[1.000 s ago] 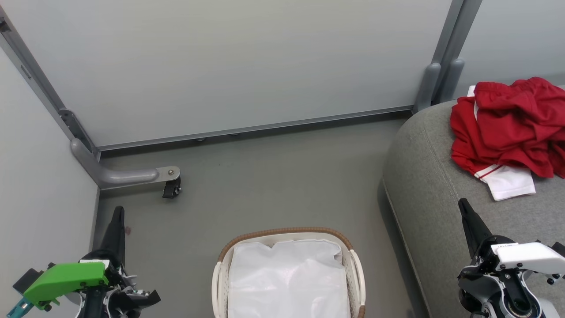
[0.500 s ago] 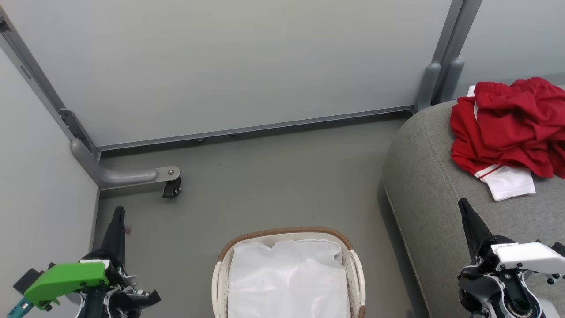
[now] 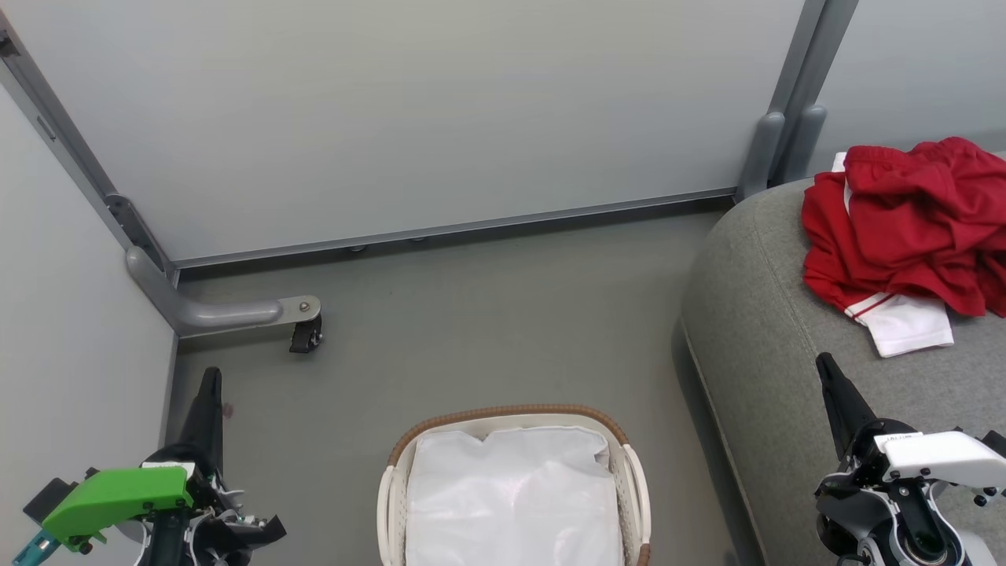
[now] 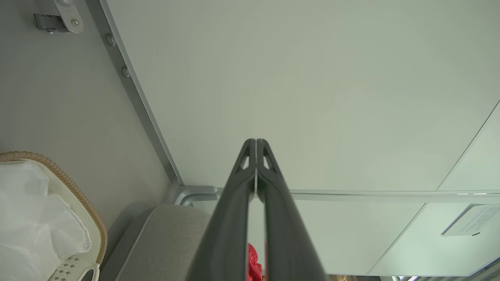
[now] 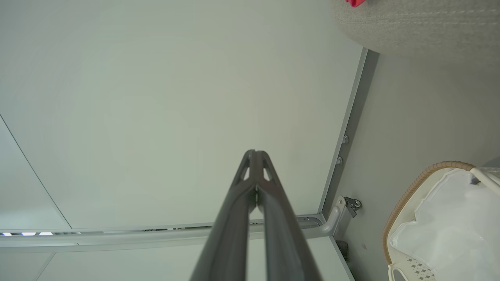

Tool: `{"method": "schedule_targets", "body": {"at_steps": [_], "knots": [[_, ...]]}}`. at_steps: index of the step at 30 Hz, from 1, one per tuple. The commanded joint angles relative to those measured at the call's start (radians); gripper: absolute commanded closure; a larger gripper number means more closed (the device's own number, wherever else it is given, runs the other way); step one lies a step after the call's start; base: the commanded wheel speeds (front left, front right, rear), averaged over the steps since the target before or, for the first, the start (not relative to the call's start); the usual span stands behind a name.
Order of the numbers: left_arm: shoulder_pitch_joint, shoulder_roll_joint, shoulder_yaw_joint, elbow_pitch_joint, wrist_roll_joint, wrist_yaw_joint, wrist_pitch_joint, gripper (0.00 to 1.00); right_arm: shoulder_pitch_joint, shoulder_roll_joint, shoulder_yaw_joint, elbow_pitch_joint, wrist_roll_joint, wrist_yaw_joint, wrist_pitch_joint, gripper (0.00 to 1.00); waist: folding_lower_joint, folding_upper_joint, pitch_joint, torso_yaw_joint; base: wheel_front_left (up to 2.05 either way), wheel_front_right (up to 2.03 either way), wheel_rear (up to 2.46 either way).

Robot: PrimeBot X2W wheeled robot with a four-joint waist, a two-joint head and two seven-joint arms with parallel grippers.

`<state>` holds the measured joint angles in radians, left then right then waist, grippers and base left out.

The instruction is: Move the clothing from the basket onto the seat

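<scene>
Ok so from where I'm sitting this looks pretty much done: the clothing (image 3: 904,228) is lying in a crumpled red heap on the seat (image 3: 754,346), up near its far corner by the wall, with one white sleeve poking out toward the robot. The basket (image 3: 511,411) sits on the floor (image 3: 487,314) between the two arms, and all I can see in it is the white liner sheet (image 3: 511,495). Its near end is cut off by the frame though, so I can't swear nothing red is tucked in there or under the sheet. That's worry number one: calling it finished with a piece left behind. The left gripper (image 3: 211,376) and the right gripper (image 3: 824,363) both have their fingers pressed together with nothing in them. The right one hangs over the seat's near part, not far short of that sleeve. If that arm swings forward, I'd guess a fingertip could catch the sleeve and drag the slippery pile toward the rounded edge and off onto the floor. The left one is close beside the side wall (image 3: 71,314), so a sloppy move could knock into it.
</scene>
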<state>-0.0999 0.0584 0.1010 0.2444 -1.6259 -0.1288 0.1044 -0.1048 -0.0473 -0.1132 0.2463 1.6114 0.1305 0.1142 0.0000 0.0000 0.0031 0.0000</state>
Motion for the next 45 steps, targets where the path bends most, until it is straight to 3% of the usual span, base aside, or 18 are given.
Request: {"method": "schedule_targets", "body": {"at_steps": [1, 45], "knots": [[-0.014, 0.002, 0.005, -0.001, 0.007, -0.004, 0.004, 1.00, -0.006, -0.006, -0.002, -0.004, 0.003, 0.000, 0.003, 1.00, 0.0000, 0.0000, 0.000, 0.000, 0.00, 0.00, 0.00], [-0.014, -0.003, 0.010, -0.001, 0.010, -0.004, 0.008, 1.00, -0.006, -0.006, -0.002, -0.004, 0.003, 0.000, 0.003, 1.00, 0.0000, 0.0000, 0.000, 0.000, 0.00, 0.00, 0.00]]}}
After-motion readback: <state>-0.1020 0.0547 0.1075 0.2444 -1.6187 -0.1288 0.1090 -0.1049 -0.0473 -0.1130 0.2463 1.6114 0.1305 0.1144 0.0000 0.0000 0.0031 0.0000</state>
